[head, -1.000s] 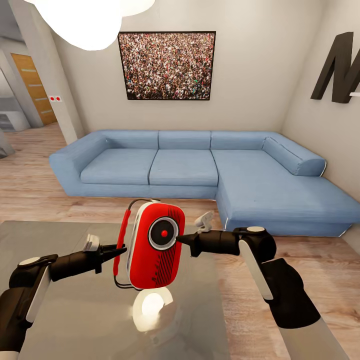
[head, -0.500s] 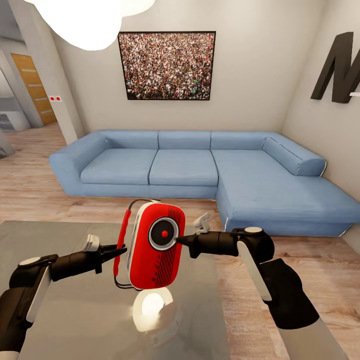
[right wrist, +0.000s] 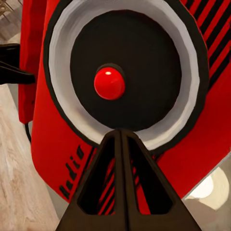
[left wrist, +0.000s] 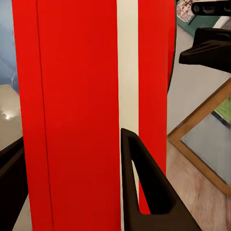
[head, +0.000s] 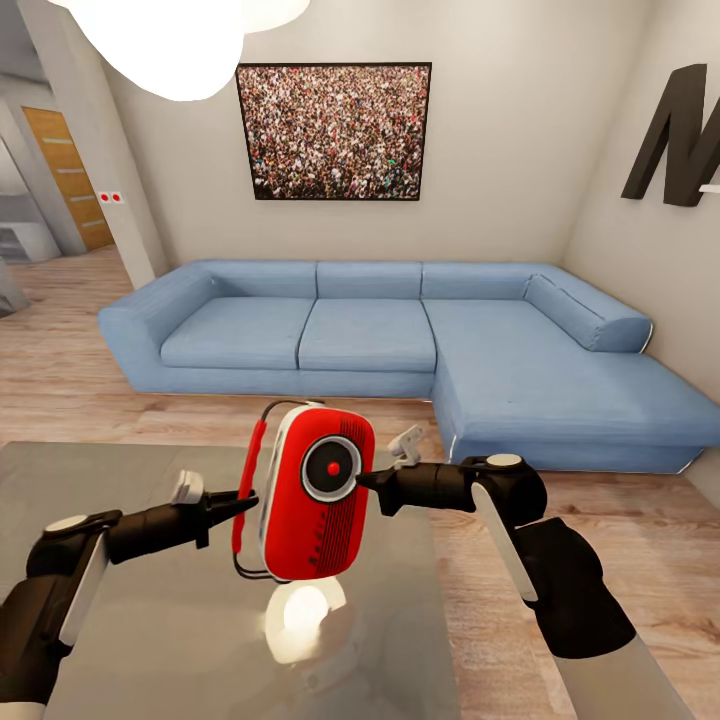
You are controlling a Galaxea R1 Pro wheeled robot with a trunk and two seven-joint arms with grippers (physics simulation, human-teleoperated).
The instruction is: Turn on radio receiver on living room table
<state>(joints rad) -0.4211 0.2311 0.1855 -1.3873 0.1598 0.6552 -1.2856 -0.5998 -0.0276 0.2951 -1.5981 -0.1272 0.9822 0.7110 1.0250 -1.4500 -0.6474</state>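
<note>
Radio receiver: I see the radio receiver upright and off the surface, above the table near its right part, red front facing me, tilted slightly.
Dial: the round dial with its red centre button sits in the upper half of the front; in the right wrist view it is close ahead of my fingertips.
Handle: the thin wire handle with a red sleeve runs down the radio's left side.
Left gripper: my left gripper comes in from the left and is closed on the red sleeve of the handle, a black finger on each side of it in the left wrist view.
Right gripper: my right gripper reaches in from the right, its two fingers pressed together into one point; the tip is at the dial's right rim, and I cannot tell for sure if it touches. It holds nothing.
Table: glossy grey top, with a bright lamp reflection directly under the radio.
Living room: blue L-shaped sofa on the far side of the table, framed crowd picture on the wall above it, a big dark letter on the right wall, light wood floor.
</note>
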